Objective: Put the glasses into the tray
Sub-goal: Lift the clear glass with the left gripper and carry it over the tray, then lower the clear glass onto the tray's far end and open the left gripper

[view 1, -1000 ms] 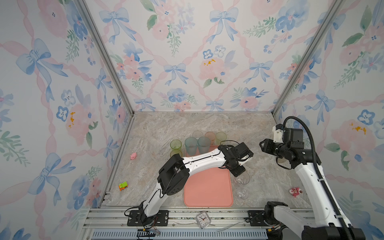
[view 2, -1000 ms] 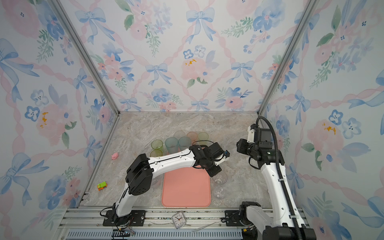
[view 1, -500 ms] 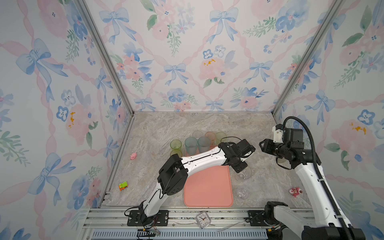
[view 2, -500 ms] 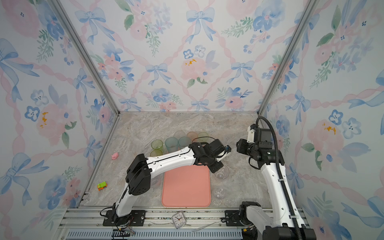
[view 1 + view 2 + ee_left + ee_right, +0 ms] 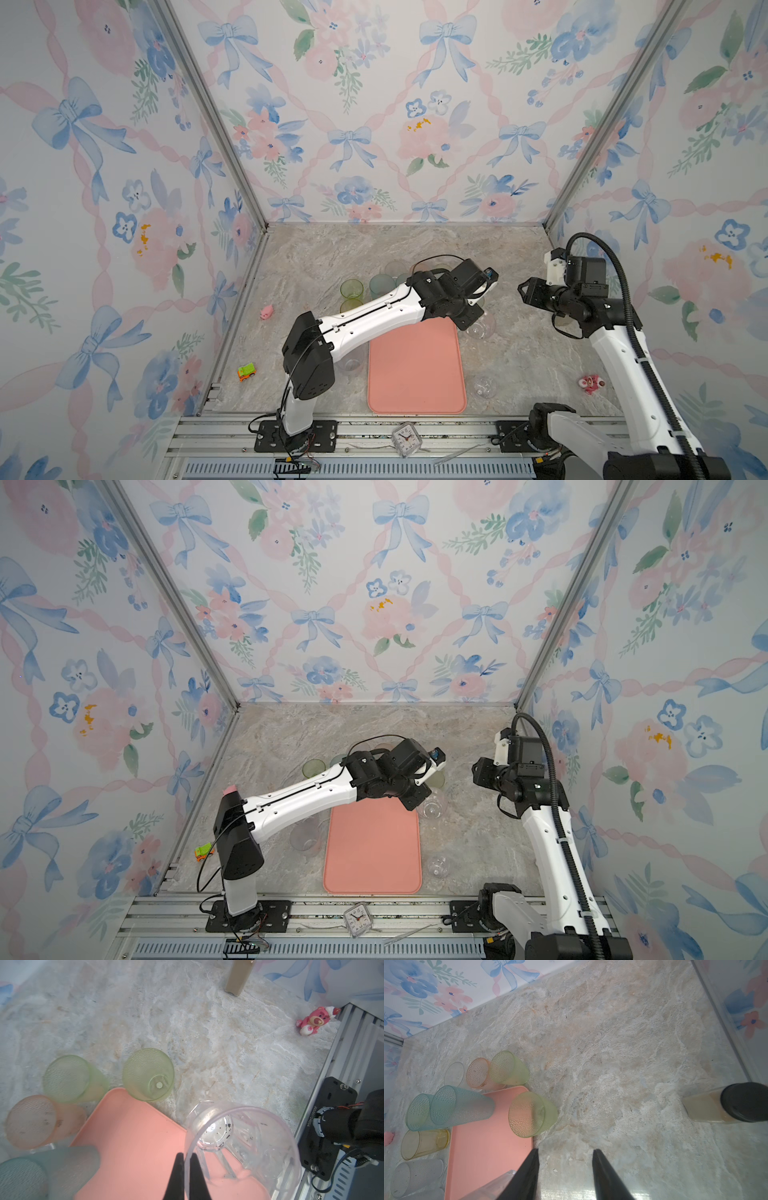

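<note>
The left gripper (image 5: 187,1156) is closed on the rim of a clear glass (image 5: 245,1140), one black finger (image 5: 176,1176) outside the wall and the other inside it. In both top views this arm reaches across the middle, and the clear glass (image 5: 484,328) is at the far right corner of the pink tray (image 5: 415,374), mostly over the table (image 5: 519,365) just beside the rim. From the left wrist view the glass looks tilted, and it is hard to tell whether its base touches anything. The right gripper (image 5: 566,1150) has its fingers apart with nothing between them, above bare table to the right of the tray and well apart from the left gripper in a top view (image 5: 524,291). The other glasses stand on the table around the tray's far end and left side. A green glass (image 5: 532,1114) is right at the far right corner. A second green glass (image 5: 508,1068) and a peach glass (image 5: 477,1073) are just past the far edge, two teal glasses (image 5: 463,1105) are at the far left corner, and a yellow glass (image 5: 423,1144) is along the left side. A small round glass (image 5: 484,386) stands just right of the tray's near end. A beige bottle (image 5: 708,1109) with a dark cap stands well to the right, and a small clock (image 5: 405,438) sits on the rail in front of the tray.
</note>
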Action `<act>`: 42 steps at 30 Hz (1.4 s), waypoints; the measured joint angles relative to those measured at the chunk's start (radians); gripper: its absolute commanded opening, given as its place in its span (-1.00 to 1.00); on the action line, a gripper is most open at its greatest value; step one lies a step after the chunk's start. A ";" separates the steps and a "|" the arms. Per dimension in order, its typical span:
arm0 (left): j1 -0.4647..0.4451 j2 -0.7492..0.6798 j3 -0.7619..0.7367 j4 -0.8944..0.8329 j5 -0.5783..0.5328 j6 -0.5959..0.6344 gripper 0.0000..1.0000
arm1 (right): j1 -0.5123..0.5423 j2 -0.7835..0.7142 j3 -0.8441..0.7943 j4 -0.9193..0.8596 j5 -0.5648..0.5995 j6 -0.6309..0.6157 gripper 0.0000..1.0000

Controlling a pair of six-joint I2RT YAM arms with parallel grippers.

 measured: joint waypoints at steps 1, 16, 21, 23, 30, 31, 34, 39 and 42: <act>0.014 -0.021 -0.015 0.000 -0.006 0.000 -1.00 | 0.000 0.000 0.000 0.000 -0.001 0.000 -0.09; 0.196 0.074 -0.089 -0.001 -0.010 0.012 -1.00 | 0.034 0.019 0.000 0.000 -0.002 0.000 -0.09; 0.207 0.144 -0.043 -0.001 0.010 0.031 -1.00 | 0.042 0.032 0.000 0.000 0.005 0.000 -0.09; 0.212 0.157 -0.026 0.000 0.012 0.037 -1.00 | 0.043 0.038 0.000 0.000 0.007 0.000 -0.09; 0.231 0.181 0.010 0.004 0.012 0.045 -1.00 | 0.055 0.054 0.001 0.000 0.009 -0.003 -0.09; 0.234 0.186 0.016 0.006 0.011 0.045 -1.00 | 0.055 0.056 0.001 0.001 0.010 -0.004 -0.09; 0.243 0.205 0.032 0.006 0.009 0.046 -1.00 | 0.055 0.062 0.001 0.001 0.012 -0.004 -0.09; 0.257 0.235 0.056 0.006 0.008 0.054 -1.00 | 0.055 0.062 0.001 0.000 0.015 -0.005 -0.09; 0.261 0.244 0.068 0.006 0.008 0.060 -1.00 | 0.055 0.062 0.001 0.001 0.016 -0.008 -0.09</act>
